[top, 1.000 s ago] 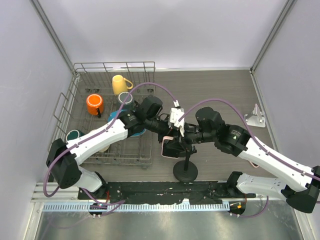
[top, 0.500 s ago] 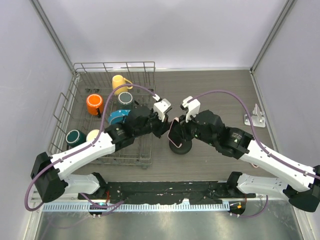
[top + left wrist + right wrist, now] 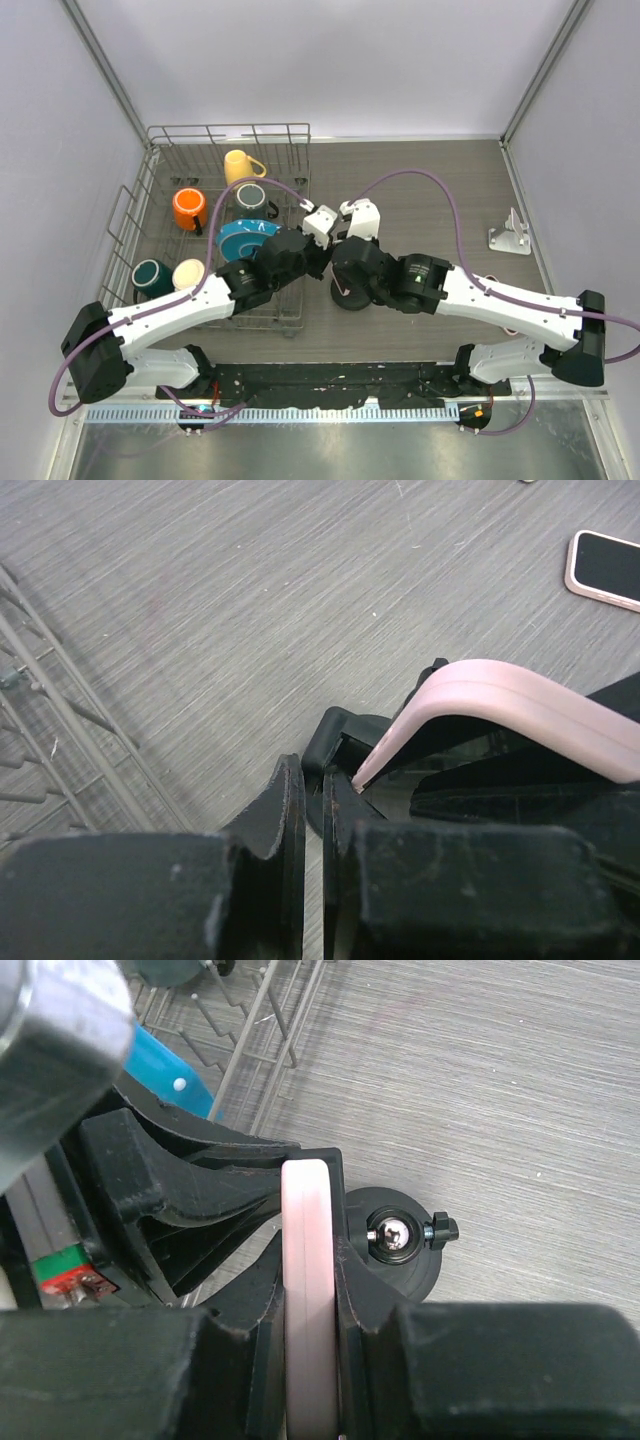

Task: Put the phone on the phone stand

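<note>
- Both wrists have shifted over the grey wood-grain table (image 3: 450,180) since a second ago.
- Right gripper (image 3: 345,262) pinches the smooth, round-edged pink-cased phone (image 3: 308,1340) edge-on.
- Matte black phone stand (image 3: 395,1245), with its disc base, sits at 3 o'clock of the phone.
- Left gripper (image 3: 312,810) has its fingers pressed together, empty, at 11 o'clock of the stand.

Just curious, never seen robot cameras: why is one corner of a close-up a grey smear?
Right wrist view: a grey part seems too near the lens, out of focus; the pink phone is sharp. Left wrist view: table grain crisp.
</note>
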